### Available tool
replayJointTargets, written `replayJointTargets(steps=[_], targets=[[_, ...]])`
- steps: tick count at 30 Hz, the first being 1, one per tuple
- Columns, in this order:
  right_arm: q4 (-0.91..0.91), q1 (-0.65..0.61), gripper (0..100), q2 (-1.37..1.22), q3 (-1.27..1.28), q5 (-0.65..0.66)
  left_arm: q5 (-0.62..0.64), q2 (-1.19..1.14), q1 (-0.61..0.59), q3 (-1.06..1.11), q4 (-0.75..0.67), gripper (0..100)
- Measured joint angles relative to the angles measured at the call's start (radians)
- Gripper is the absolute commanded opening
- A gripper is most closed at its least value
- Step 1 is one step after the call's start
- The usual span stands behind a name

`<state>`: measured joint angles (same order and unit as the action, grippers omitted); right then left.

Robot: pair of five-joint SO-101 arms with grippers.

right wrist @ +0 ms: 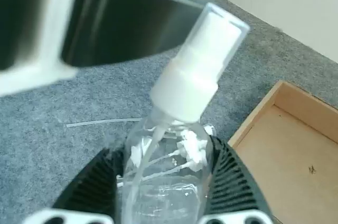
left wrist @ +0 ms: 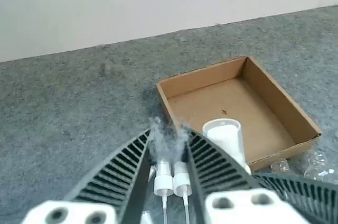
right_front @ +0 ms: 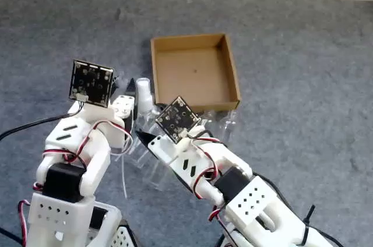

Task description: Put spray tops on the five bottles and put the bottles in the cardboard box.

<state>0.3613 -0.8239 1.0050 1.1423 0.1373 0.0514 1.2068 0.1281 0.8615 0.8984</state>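
- R gripper [right wrist: 166,177] is clamped on a clear bottle [right wrist: 153,155], pincer open just wide enough for the body, one finger on each side. Bottle's upright-ish w/ a white spray top [right wrist: 198,71] on its neck.
- R wrist cam also shows the L arm's black+white jaw right next to that top. Can't tell if it touches.
- L gripper [left wrist: 169,145]: pincer parted a bit, nothing clamped afaict. Through the gap you see two loose spray tops [left wrist: 163,183] lying on the worktop [right_front: 303,55], dip tubes pointing back at the arm.
- High cam puts the held bottle just off the cardboard box's [right_front: 192,75] near-left corner, btw the two arms.
- Box sits mid-worktop, closer to the far edge, no bottles in it.
- High cam also shows spare clear bottles [right_front: 224,122] lying along the box's near side, partly hidden under the R arm.
- Thin loose tube [right wrist: 100,123] lies on the worktop, seen from the R wrist cam.
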Motion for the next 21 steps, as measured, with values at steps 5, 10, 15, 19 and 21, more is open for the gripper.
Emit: replayJointTargets(steps=[5,10,15,19,21], targets=[[0.0,0.0,0.4,0.0,0.0,0.0,0.0,0.003,-0.002,0.0,0.049,4],[0.0,0.0,0.4,0.0,0.0,0.0,0.0,0.002,-0.069,-0.057,0.049,5],[0.0,0.0,0.4,0.0,0.0,0.0,0.0,-0.021,-0.078,-0.172,0.002,5],[0.0,0.0,0.4,0.0,0.0,0.0,0.0,-0.133,-0.081,-0.224,-0.031,5],[0.0,0.0,0.4,0.0,0.0,0.0,0.0,-0.201,-0.081,-0.226,-0.034,5]])
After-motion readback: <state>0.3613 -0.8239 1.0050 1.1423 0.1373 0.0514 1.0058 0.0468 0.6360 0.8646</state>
